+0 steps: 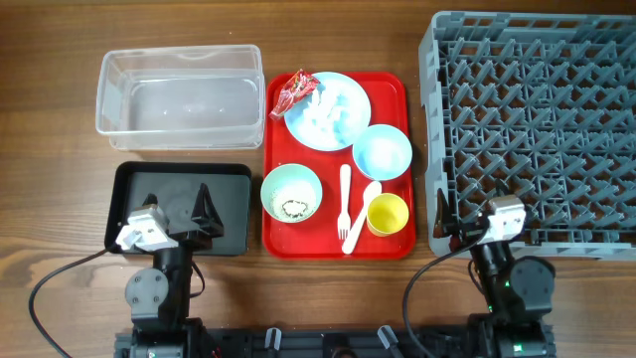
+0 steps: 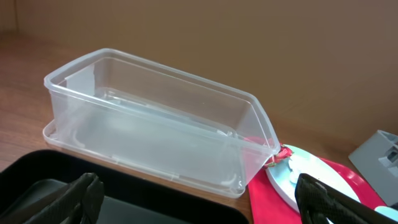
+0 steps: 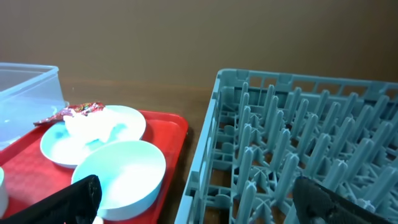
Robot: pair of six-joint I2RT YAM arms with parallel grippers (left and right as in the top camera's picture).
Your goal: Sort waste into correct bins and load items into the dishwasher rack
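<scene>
On a red serving tray point(image 1: 393, 94) a light blue plate point(image 1: 350, 94) holds white tissue pieces point(image 1: 326, 114), with a red wrapper point(image 1: 296, 91) at its edge. A light blue bowl point(image 1: 383, 151), a pale green bowl point(image 1: 291, 192) with crumbs, a white fork point(image 1: 345, 204), a spoon point(image 1: 364, 211) and a yellow cup point(image 1: 388, 214) are there too. The clear tub point(image 1: 179, 55) and black tray point(image 1: 234, 189) lie to the left, the grey rack point(image 1: 537, 119) to the right. My left gripper point(image 2: 199, 202) is open and empty over the black tray. My right gripper point(image 3: 199, 205) is open and empty at the rack's near left corner.
The red serving tray sits between the black tray and the rack with narrow gaps of wooden table on either side. Black cables loop along the front edge by both arm bases. The tub point(image 2: 155, 118) stands just beyond the black tray.
</scene>
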